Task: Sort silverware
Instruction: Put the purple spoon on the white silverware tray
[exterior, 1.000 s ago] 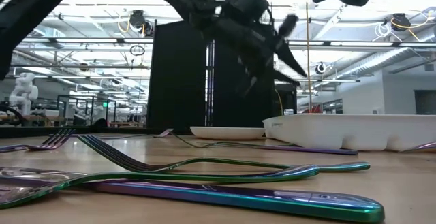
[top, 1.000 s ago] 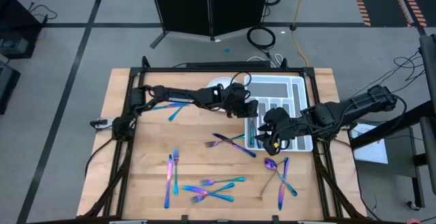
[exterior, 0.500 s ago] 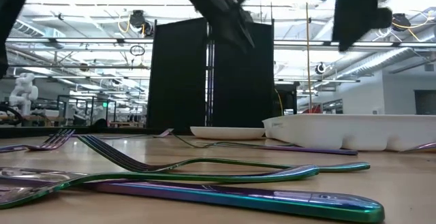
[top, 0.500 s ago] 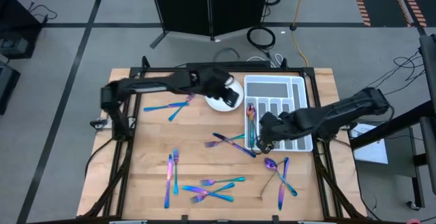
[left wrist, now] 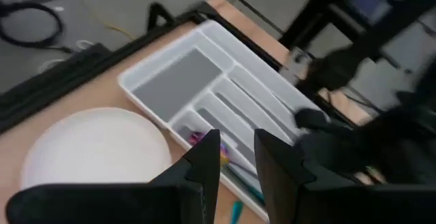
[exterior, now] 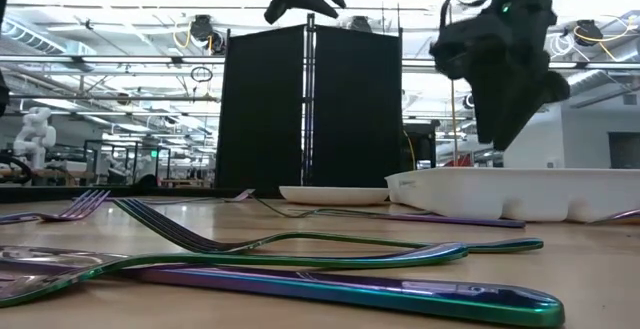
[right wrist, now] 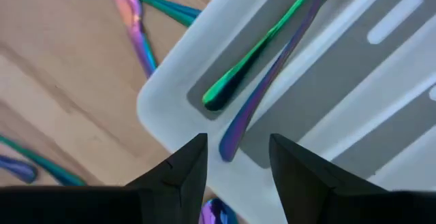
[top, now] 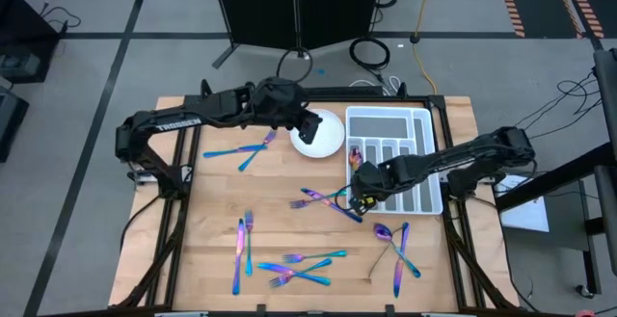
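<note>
Fingers of the left gripper hover above the near edge of the plate, close together with a narrow gap and nothing between them; the left wrist view shows both dark tips bare over the plate and tray. This arm reaches in from the worktop's left side and is still moving.

Left to right across the worktop: two crossed pieces lie near the left arm's elbow; a fork and knife lie parallel toward the front left; a crossed cluster sits front centre; a knife and a teal piece cross just beside the tray's front corner; a spoon and further pieces lie front right. All are loose, presumably awaiting sorting.

The right gripper hangs over the front end of the tray's leftmost slot. Its fingers stand apart and empty, directly above two pieces already lying in that slot, a green-tinted handle and a purple one, which suggests a delivery just made.

Piece types inside the tray are hard to make out from above. In the low view the tray wall hides its contents, and both grippers are cut off at the top edge.
</note>
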